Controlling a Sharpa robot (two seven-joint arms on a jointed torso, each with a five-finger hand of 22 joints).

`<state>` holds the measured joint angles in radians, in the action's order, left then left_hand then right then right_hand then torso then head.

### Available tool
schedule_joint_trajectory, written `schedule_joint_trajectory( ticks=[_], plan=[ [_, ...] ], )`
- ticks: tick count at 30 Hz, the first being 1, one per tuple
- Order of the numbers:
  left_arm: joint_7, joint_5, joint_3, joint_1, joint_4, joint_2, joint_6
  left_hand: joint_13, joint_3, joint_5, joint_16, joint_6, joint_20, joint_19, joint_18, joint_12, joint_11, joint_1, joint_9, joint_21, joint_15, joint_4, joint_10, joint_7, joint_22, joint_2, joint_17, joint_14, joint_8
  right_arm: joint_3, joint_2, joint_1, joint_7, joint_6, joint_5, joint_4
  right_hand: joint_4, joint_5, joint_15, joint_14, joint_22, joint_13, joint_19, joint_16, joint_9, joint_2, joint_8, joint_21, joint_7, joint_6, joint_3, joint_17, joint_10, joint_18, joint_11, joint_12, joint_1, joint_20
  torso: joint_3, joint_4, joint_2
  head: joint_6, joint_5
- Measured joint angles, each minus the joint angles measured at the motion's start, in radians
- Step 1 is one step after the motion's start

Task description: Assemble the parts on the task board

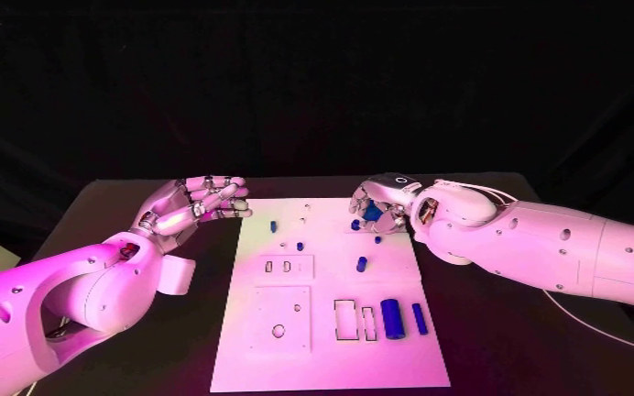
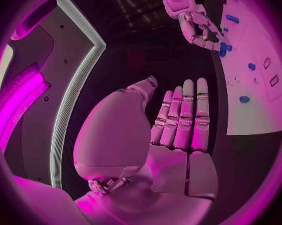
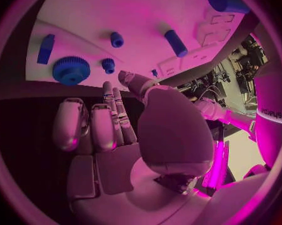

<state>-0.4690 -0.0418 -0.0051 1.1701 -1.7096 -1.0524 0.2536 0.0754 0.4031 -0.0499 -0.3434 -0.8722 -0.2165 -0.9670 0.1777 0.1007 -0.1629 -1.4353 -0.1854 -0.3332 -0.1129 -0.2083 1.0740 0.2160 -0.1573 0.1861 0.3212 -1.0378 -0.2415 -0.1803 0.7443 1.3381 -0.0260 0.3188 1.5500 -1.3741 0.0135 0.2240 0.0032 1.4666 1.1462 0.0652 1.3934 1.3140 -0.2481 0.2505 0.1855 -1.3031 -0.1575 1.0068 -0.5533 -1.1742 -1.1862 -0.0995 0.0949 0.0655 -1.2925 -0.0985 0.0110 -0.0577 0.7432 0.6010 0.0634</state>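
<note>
- Black tabletop [image 1: 502, 341] fills the lower half of the head view under a dark backdrop, a plain ground for the pale plate.
- White rectangular task board [image 1: 331, 359] lies in the lower middle of the frame, long side running away from the robot, within reach of both arms; cut-out slots mark its near half.
- Right hand [image 1: 383, 205] sits at the board's upper right edge. In the right wrist view [image 3: 115, 135] its fingers lie fairly straight and close together, pointing toward the blue parts with nothing between them, so it looks poised to pick, not holding.
- Left hand [image 1: 198, 202] hovers off the board's upper left corner, palm open, fingers extended side by side and empty [image 2: 178, 130], probably parked clear of the work.
- Large blue cylinder [image 1: 391, 312] and a slimmer blue bar [image 1: 419, 318] lie at the board's lower right beside rectangular slots, seemingly staged for insertion.
- Blue toothed gear [image 3: 70, 70] lies flat on the board just ahead of the right hand's fingertips, the likeliest next target.
- Small blue pegs [image 1: 361, 264] are scattered mid-board, one [image 1: 274, 226] near the left edge; assembly appears barely begun.
</note>
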Motion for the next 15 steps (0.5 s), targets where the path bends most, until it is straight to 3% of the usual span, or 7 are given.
schedule_joint_trajectory(
  ticks=[15],
  plan=[
    [0.002,0.0,0.002,0.003,-0.006,-0.007,-0.001,0.0,0.0,0.0,-0.004,0.0,0.0,0.0,0.0,0.0,0.0,0.004,-0.001,-0.003,0.003,0.0,-0.007,0.0,-0.001,0.004,0.003,0.003,0.0,0.0,-0.022,-0.002,-0.031,-0.011,0.033,0.032,-0.008,0.0,0.0,0.0,0.016,0.0,0.003,0.015,-0.004,0.0,0.0,-0.007,0.004,-0.004,-0.003,-0.013,0.007,0.015,0.0,0.0,0.0,-0.004,0.0,-0.009,0.017,-0.002,0.005]
  ],
)
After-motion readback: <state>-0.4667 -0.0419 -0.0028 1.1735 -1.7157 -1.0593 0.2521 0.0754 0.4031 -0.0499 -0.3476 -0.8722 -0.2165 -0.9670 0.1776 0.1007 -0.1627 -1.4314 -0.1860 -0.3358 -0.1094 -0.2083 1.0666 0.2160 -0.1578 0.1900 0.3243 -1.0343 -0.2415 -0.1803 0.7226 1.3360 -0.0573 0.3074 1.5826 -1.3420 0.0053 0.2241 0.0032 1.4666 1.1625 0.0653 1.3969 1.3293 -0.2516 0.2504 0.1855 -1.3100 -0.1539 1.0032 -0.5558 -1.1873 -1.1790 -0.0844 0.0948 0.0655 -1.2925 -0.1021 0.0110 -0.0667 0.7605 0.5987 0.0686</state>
